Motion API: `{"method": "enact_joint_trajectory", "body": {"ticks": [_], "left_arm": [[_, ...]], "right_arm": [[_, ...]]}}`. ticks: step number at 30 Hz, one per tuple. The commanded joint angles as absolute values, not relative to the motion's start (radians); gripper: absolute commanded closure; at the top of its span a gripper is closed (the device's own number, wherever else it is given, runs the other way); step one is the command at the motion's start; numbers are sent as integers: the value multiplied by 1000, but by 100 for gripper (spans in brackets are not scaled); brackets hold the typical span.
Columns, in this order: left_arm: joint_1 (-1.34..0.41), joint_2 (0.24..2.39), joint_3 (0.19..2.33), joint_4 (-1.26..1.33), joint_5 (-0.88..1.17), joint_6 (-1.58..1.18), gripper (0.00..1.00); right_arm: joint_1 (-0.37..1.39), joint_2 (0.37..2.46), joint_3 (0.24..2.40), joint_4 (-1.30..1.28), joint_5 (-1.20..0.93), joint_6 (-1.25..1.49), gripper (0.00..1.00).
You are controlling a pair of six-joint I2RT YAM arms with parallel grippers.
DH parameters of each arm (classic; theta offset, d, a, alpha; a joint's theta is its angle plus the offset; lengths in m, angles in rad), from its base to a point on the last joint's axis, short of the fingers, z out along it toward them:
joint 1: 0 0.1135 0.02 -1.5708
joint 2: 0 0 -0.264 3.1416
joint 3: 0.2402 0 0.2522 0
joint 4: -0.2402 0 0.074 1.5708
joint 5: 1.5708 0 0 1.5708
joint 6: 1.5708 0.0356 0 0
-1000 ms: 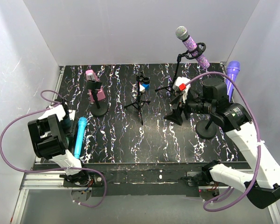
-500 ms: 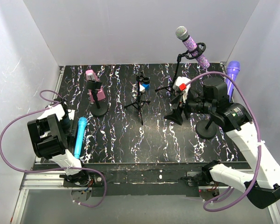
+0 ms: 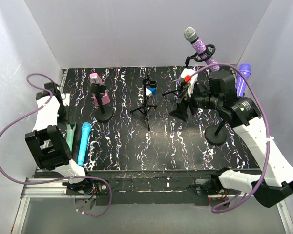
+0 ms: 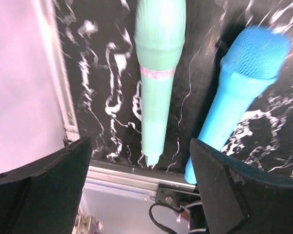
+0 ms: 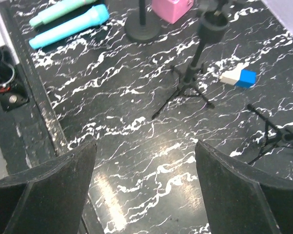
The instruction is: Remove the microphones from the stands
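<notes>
A pink microphone [image 3: 99,91] sits in a round-based stand at the back left and shows in the right wrist view [image 5: 172,9]. A glittery purple microphone [image 3: 200,47] is clipped in a tall tripod stand at the back right. A plain purple microphone [image 3: 243,76] sits on a round-based stand [image 3: 217,134]. My right gripper [image 3: 181,105] is open and empty, hovering over the table between the two tripods [image 5: 146,195]. My left gripper [image 3: 62,108] is open and empty above a mint microphone [image 4: 158,63] and a blue one [image 4: 239,83].
The mint microphone [image 3: 68,134] and blue microphone [image 3: 83,141] lie side by side at the front left. A small empty tripod stand [image 3: 147,100] stands mid-table with a white and blue block [image 5: 238,78] behind it. White walls close in three sides.
My left arm has risen and drawn back towards the left wall, uncovering the mint microphone. My right gripper has moved slightly farther from me, towards the tall tripod.
</notes>
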State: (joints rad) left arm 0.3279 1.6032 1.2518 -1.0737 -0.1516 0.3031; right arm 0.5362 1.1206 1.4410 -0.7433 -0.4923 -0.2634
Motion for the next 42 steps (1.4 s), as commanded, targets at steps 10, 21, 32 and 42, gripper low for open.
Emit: {"method": "enact_joint_trajectory", "body": {"ticks": [10, 21, 32, 42], "left_arm": [[304, 1583, 1858, -1137, 399, 207, 19], [15, 1324, 1625, -861, 600, 336, 14], [-305, 1308, 1417, -361, 697, 179, 20], [-459, 1506, 1430, -269, 548, 252, 22]], "right_arm": [[614, 1632, 2024, -676, -327, -103, 10], [710, 1815, 2181, -747, -6, -92, 13], [623, 1583, 2096, -696, -172, -68, 11], [456, 1235, 1495, -476, -305, -93, 15]]}}
